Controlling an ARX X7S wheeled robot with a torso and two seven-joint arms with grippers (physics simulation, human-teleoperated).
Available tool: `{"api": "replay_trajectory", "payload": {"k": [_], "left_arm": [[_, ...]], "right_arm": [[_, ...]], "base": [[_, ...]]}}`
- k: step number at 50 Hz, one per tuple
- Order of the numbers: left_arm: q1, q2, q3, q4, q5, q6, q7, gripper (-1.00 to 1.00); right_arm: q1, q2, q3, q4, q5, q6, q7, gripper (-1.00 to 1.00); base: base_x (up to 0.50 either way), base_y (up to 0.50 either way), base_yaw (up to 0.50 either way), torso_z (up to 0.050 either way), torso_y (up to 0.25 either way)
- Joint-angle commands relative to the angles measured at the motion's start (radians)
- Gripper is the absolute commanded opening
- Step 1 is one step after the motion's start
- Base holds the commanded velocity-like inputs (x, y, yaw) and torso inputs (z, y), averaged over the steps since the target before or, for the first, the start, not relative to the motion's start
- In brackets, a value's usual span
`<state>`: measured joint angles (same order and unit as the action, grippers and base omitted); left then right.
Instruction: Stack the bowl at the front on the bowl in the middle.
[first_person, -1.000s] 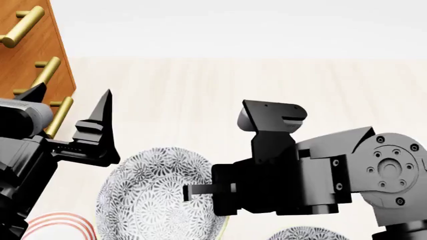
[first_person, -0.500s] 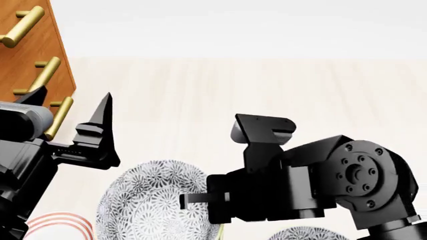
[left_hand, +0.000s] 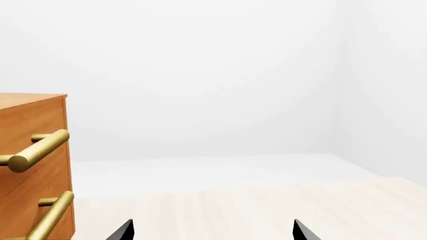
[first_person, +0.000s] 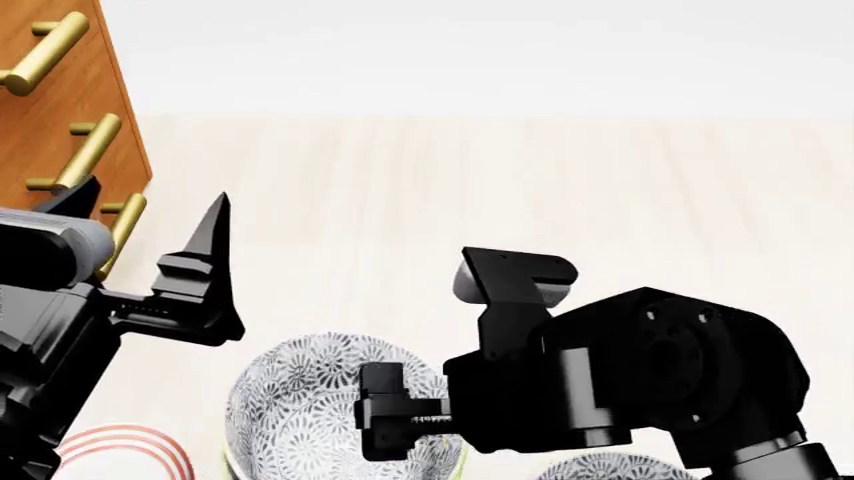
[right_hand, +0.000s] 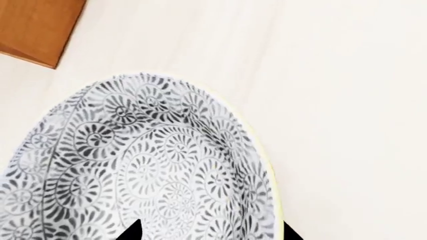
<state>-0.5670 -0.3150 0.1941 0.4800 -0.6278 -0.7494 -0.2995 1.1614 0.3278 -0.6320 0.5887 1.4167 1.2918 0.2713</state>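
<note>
Over by the wooden drawers, the bowl (first_person: 314, 400) is pinched by its rim in the right hand (first_person: 400, 420) for lifting, while the left hand (first_person: 147, 250) is kept spread and clear.

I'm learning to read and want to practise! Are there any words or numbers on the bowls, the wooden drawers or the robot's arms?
None: there are no words, numbers or signs to read in these pictures.
The bowl carries only grey flower swirls.
The wooden drawers show only brass handles.
The black right arm has no label showing.
</note>
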Motion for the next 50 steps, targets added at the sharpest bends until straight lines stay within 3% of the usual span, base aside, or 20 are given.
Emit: {"api": "replay_trajectory", "payload": {"k": [1,21,33,40,50], "left_arm": [[0.003,-0.003,0.007,-0.005,0.000,0.008,0.001,1.00],[0.003,-0.005,0.014,-0.013,-0.006,0.018,-0.001,1.00],[-0.007,-0.007,0.012,-0.015,-0.015,0.017,-0.006,1.00],[-0.010,-0.006,0.005,-0.007,-0.023,0.012,-0.019,1.00],[0.003,-0.005,-0.002,0.040,0.016,0.051,-0.062,1.00]], "right_arm": [[0.002,-0.003,-0.021,0.010,-0.017,-0.015,-0.033,1.00],[-0.005,0.008,-0.023,-0.032,0.001,-0.011,-0.010,1.00],[-0.039,0.091,0.118,-0.307,0.170,-0.003,0.249,1.00],[-0.109,0.149,0.183,-0.552,0.020,-0.209,0.278,1.00],[-0.343,0.221,0.180,-0.923,-0.458,-0.625,0.382,1.00]], "base": [[0.00,0.00,0.00,0.000,0.000],[0.00,0.00,0.00,0.000,0.000],[0.00,0.00,0.00,0.000,0.000],[0.00,0.00,0.00,0.000,0.000],[0.00,0.00,0.00,0.000,0.000]]}}
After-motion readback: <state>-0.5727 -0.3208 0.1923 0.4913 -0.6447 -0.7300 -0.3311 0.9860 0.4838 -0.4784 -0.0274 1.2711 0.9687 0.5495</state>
